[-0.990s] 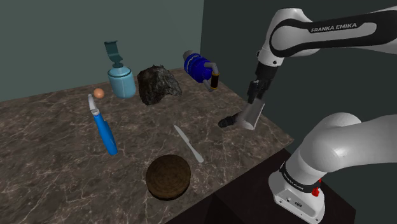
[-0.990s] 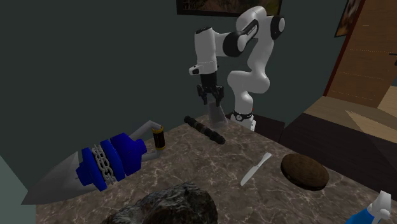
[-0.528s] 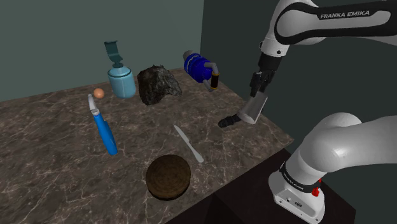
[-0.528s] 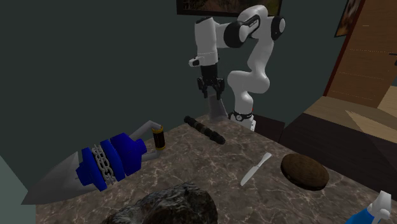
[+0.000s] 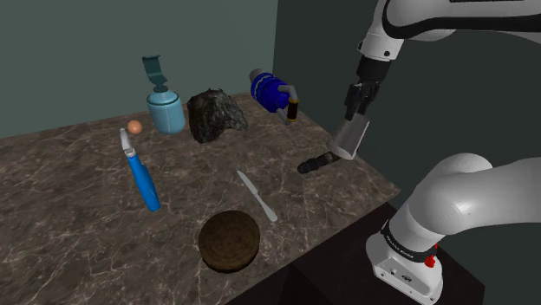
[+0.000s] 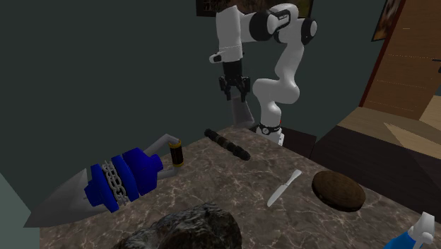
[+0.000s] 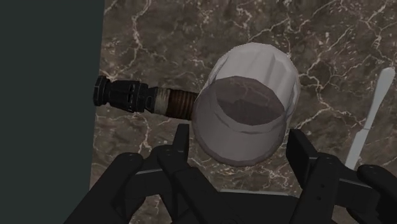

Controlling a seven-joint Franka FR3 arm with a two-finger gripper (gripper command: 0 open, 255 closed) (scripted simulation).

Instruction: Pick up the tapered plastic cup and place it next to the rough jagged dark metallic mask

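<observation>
gripper (image 7: 238, 141): the fingers are clamped on the cup (image 7: 248, 105).
cup: pale grey, held in the air over the table (image 7: 191, 32).
black stick (image 7: 137, 97): laid on the table below it.
mask (image 5: 217, 114): dark, rough, far back, well apart from the cup.

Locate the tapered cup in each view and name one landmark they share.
Shoulder view: the grey cup is held by the end effector right of centre, just above one end of the dark ribbed rod.
Second exterior view: the cup is upper centre, above the rod.
Wrist view: the cup is clasped by the end effector and partly covers the rod.
Shared landmark: the rod lying on the marble table.
</observation>
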